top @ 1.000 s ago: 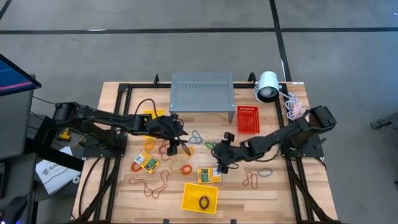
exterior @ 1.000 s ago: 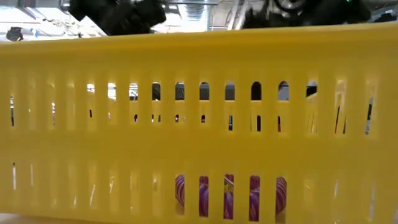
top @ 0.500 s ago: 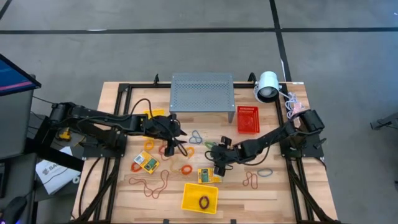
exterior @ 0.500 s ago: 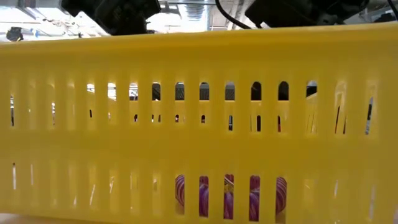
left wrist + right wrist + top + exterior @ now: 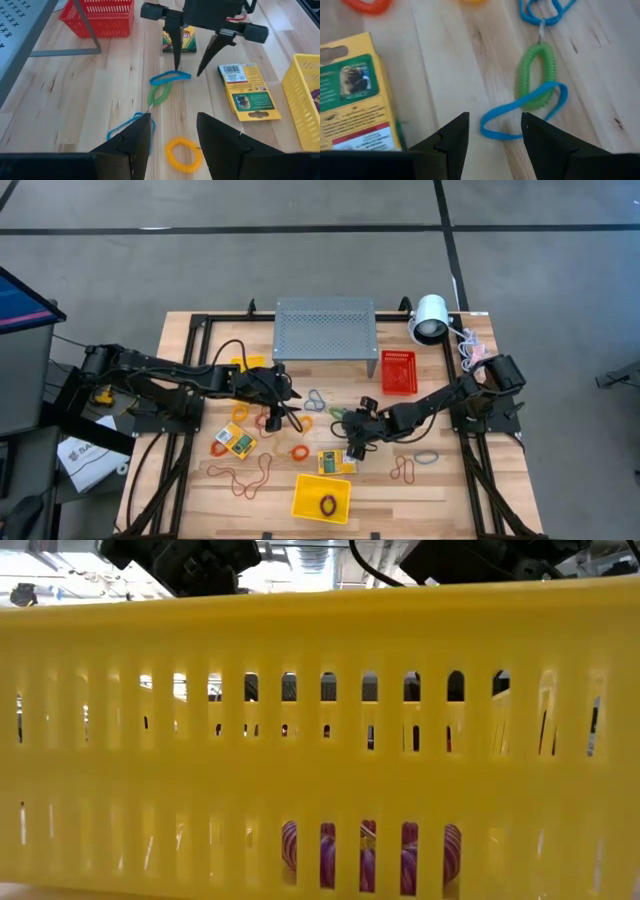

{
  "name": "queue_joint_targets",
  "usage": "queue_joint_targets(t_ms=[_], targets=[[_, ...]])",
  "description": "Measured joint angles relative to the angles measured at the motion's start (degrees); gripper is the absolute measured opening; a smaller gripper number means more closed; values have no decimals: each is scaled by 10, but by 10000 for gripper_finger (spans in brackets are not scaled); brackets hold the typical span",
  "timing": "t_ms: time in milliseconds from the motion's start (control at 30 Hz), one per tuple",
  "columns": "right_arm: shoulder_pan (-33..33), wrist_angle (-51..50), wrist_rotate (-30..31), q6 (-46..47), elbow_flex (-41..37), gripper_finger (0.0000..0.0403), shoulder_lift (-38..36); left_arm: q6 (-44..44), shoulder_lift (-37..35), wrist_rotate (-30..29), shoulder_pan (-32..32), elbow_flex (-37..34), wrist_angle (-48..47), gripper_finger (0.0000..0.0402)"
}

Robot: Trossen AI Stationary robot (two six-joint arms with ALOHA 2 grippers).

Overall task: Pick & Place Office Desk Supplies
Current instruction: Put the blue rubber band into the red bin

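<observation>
The right gripper [image 5: 187, 70] stands over the middle of the wooden table [image 5: 450, 490], its two dark fingers parted with the tips either side of a thin blue rubber-band loop [image 5: 525, 112] that lies flat on the wood; neither tip visibly grips it. A green coiled loop [image 5: 536, 75] lies crossed under the blue one.

The left gripper [image 5: 172, 132] sits at about nine o'clock from the right one, fingers spread and nothing between them, above a small yellow coiled ring [image 5: 184, 154] and another blue loop [image 5: 127, 131].

One flat yellow-and-green crayon box [image 5: 246, 92] lies just beside the right gripper; a second [image 5: 235, 441] lies at about eight o'clock from centre.

The low view is almost wholly blocked by the slotted wall of a yellow plastic basket [image 5: 320, 740]; through its slots only a purple striped object, too hidden to identify, shows. Orange and brown loops to the left and right of the basket and behind it are too thin to separate.
</observation>
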Motion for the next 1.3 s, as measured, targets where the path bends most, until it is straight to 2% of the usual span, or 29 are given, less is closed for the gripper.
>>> queue_joint_targets(t_ms=[567,900,1100,1200,1300], targets=[[-3,17,12,0,-1,175,19,0,0,0,0,0,0,155],[-8,79,-23,3,2,175,62,0,0,0,0,0,0,155],[-11,80,-26,18,3,174,74,-1,0,0,0,0,-1,155],[-12,79,-30,19,3,160,70,-1,0,0,0,0,-1,155],[-14,77,-36,15,2,126,67,-1,0,0,0,0,-1,155]])
